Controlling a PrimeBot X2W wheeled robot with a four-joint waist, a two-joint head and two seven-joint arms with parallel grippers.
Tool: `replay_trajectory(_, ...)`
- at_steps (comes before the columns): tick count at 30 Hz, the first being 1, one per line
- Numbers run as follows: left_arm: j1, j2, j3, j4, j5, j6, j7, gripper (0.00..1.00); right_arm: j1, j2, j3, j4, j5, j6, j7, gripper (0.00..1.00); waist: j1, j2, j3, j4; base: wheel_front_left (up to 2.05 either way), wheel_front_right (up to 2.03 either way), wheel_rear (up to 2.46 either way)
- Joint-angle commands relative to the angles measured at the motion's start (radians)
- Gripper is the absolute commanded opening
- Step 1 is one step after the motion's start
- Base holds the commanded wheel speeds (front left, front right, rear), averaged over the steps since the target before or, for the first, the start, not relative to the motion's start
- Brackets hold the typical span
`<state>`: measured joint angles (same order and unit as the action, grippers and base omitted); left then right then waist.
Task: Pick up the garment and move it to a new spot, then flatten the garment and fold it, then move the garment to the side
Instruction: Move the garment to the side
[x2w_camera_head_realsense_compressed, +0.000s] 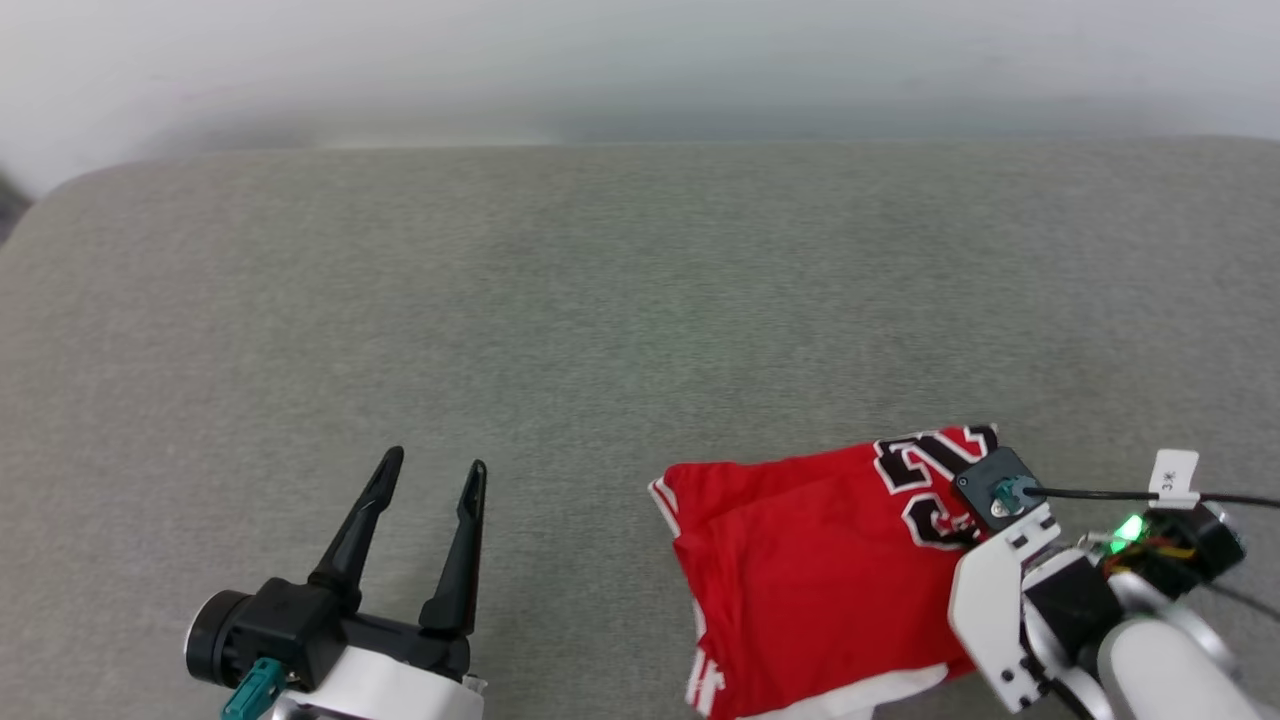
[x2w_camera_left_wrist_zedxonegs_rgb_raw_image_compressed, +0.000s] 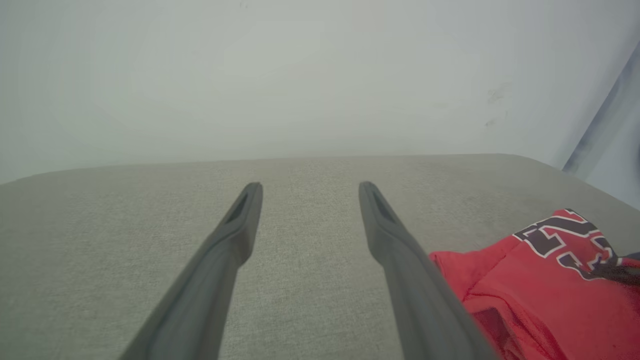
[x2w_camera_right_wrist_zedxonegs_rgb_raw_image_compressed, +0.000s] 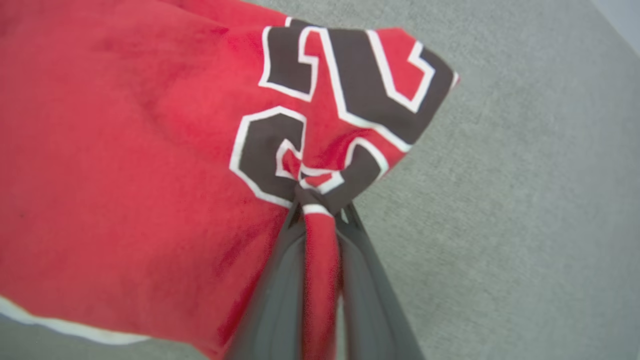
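Your right gripper (x2w_camera_right_wrist_zedxonegs_rgb_raw_image_compressed: 320, 212) pinches a fold of the soft, light shirt (x2w_camera_head_realsense_compressed: 800, 570) at its lettering (x2w_camera_right_wrist_zedxonegs_rgb_raw_image_compressed: 350, 75), while the left gripper (x2w_camera_head_realsense_compressed: 437, 462) is spread and empty; the cloth will probably sag, so take an edge too.

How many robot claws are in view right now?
2: right claw pinching black lettering on the red jersey T-shirt; left claw open over the grey cloth surface, left of the shirt.
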<state>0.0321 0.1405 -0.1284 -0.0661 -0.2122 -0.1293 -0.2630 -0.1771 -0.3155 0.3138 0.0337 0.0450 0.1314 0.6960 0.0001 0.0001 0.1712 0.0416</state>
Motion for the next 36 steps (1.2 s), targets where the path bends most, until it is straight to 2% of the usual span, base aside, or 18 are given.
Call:
replay_trajectory(1,-0.003,-0.002,-0.009,-0.004,0.006,-0.001,-0.002,1.00,-0.030,-0.032,0.016,-0.018,-0.018,-0.001,0.003,0.00,-0.0001,-0.0001,0.000,-0.049,0.00,0.00,0.00)
replay_trajectory(8,-0.045,0.007,-0.032,-0.018,0.010,-0.001,-0.002,1.00,-0.163,-0.266,0.143,-0.093,-0.028,-0.001,0.049,0.00,-0.0001,-0.0001,0.074,-0.189,0.00,0.00,0.00)
replay_trajectory(12,-0.085,0.023,-0.059,-0.027,0.015,-0.001,-0.002,1.00,-0.218,-0.376,0.134,-0.103,-0.016,-0.001,0.054,0.00,-0.0001,-0.0001,0.138,-0.250,0.00,0.00,0.00)
replay_trajectory(16,-0.130,0.049,-0.093,-0.037,0.019,-0.001,-0.002,1.00,-0.251,-0.456,0.085,-0.064,-0.019,-0.001,0.015,0.00,-0.0001,-0.0001,0.208,-0.289,0.00,0.00,0.00)
replay_trajectory(21,-0.184,0.086,-0.120,-0.056,0.021,-0.001,-0.002,1.00,-0.287,-0.491,-0.016,0.039,-0.034,-0.002,-0.057,0.00,-0.0001,-0.0001,0.285,-0.308,0.00,0.00,0.00)
replay_trajectory(29,-0.246,0.130,-0.149,-0.089,0.018,-0.001,-0.002,1.00,-0.316,-0.459,-0.198,0.222,-0.106,-0.002,-0.188,0.00,-0.0001,-0.0001,0.373,-0.284,0.00,0.00,0.00)
replay_trajectory(36,-0.264,0.150,-0.151,-0.102,0.014,-0.001,-0.002,1.00,-0.344,-0.447,-0.305,0.363,-0.159,-0.002,-0.277,0.00,-0.0001,-0.0001,0.409,-0.257,0.00,0.00,0.00)
